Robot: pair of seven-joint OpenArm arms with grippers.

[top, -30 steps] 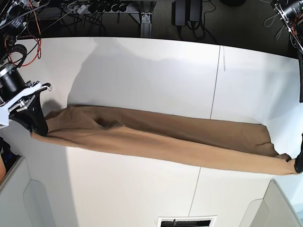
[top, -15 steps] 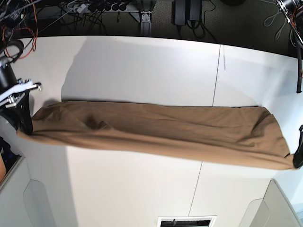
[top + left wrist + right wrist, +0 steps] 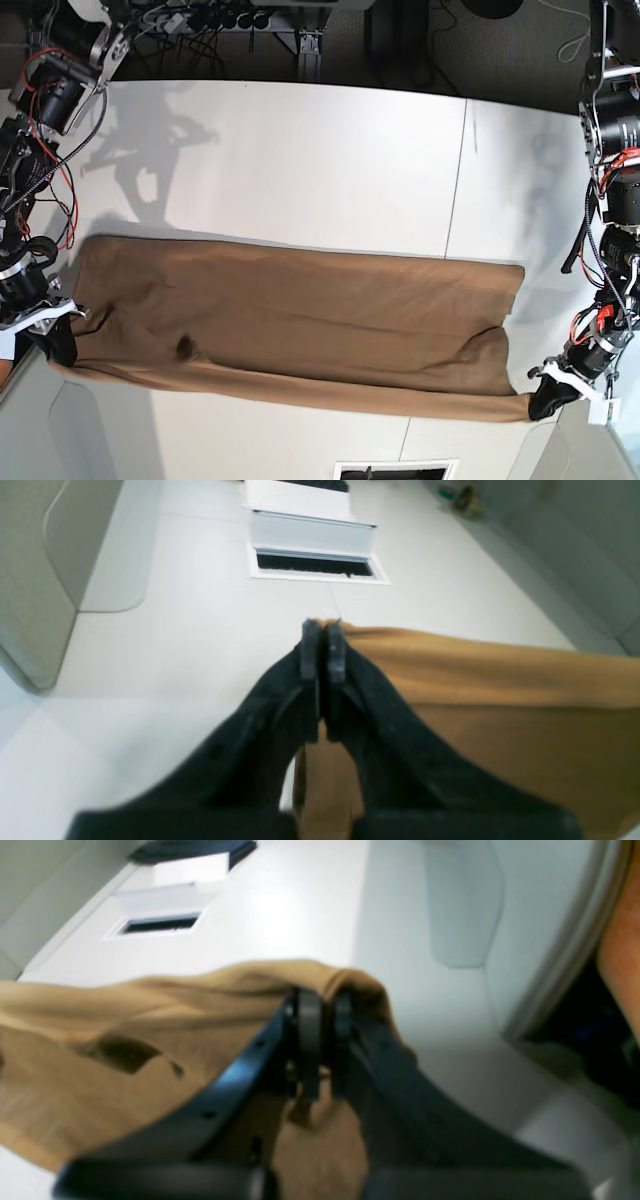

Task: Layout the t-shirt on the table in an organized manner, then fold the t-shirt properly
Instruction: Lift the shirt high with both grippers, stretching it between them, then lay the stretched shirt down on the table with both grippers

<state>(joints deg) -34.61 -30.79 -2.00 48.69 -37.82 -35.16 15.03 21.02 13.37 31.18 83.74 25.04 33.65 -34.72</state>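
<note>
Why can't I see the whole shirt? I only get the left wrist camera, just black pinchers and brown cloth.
Observer: The base view shows the t-shirt spread in a long band across the table.
Child: Is the other pincher holding it too?
Observer: Yes, the right gripper is shut on a bunched corner at the opposite end.
Child: And mine?
Observer: The left gripper pinches the edge nearest the camera.

Beyond the far edge lay a dark floor [image 3: 480, 45] strewn with cables [image 3: 190, 18]; pale bins [image 3: 590, 440] sat at the near corners.
</note>
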